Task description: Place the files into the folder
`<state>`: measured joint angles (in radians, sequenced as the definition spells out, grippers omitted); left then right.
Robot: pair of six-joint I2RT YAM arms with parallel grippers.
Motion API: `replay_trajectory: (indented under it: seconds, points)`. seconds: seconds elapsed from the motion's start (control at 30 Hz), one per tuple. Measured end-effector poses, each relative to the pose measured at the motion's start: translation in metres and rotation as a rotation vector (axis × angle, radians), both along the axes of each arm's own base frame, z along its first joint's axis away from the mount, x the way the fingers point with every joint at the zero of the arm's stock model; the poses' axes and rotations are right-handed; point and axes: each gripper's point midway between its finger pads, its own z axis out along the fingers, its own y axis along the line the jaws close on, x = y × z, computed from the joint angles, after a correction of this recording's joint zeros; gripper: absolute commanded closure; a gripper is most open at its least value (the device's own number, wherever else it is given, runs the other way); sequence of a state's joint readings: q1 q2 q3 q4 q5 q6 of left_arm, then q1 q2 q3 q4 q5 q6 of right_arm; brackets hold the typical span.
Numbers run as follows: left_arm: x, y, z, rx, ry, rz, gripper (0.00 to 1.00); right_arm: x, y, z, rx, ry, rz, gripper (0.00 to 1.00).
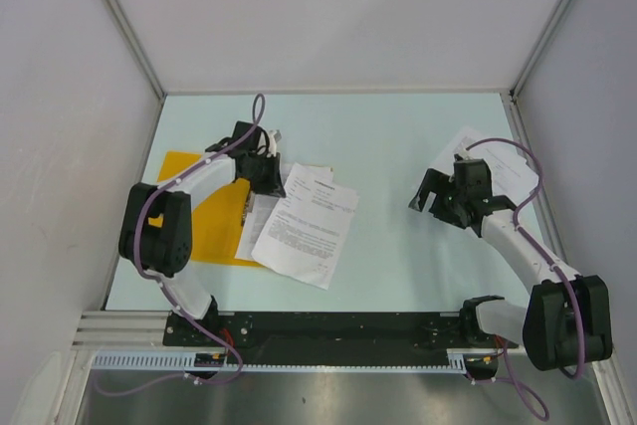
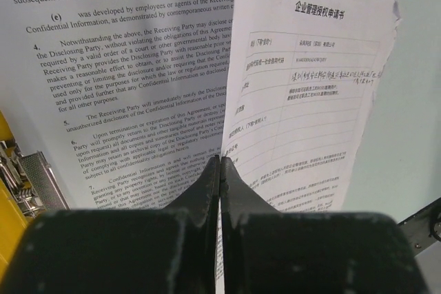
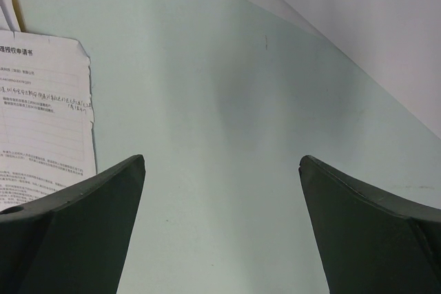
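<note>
Closest in, my right pincer (image 3: 222, 170) gapes wide above the pale green bench (image 1: 388, 136), where the flat orange-yellow folder (image 1: 214, 236) lies at left, loose white printed paper files (image 1: 304, 221) overlapping its right edge, my left pincer (image 2: 220, 163) holding the top one's edge, tips pressed together.

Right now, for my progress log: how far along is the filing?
Partly done: sheets lie partly over the orange folder, not squared in. In hand: the top printed sheet's edge; left tool shut on it, right tool open, empty. Left: two sheets beside the right arm.
</note>
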<state>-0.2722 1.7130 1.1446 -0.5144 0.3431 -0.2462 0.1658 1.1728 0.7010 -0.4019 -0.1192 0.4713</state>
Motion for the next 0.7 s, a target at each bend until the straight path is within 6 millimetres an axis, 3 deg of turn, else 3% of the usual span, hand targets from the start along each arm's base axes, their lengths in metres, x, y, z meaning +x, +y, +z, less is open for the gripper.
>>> replay_trajectory:
  seconds: [0.33,0.5,0.7]
  points:
    - [0.006,0.010,0.001,-0.005,-0.002,0.030,1.00,0.003,0.015,0.001,0.017,-0.019,0.040,0.00]
    - [0.014,0.019,-0.003,-0.003,0.005,0.058,1.00,0.007,0.052,-0.001,0.084,-0.033,0.122,0.00]
    - [0.017,0.024,-0.014,0.004,0.034,0.073,1.00,0.011,0.103,-0.016,0.190,-0.011,0.213,0.00]
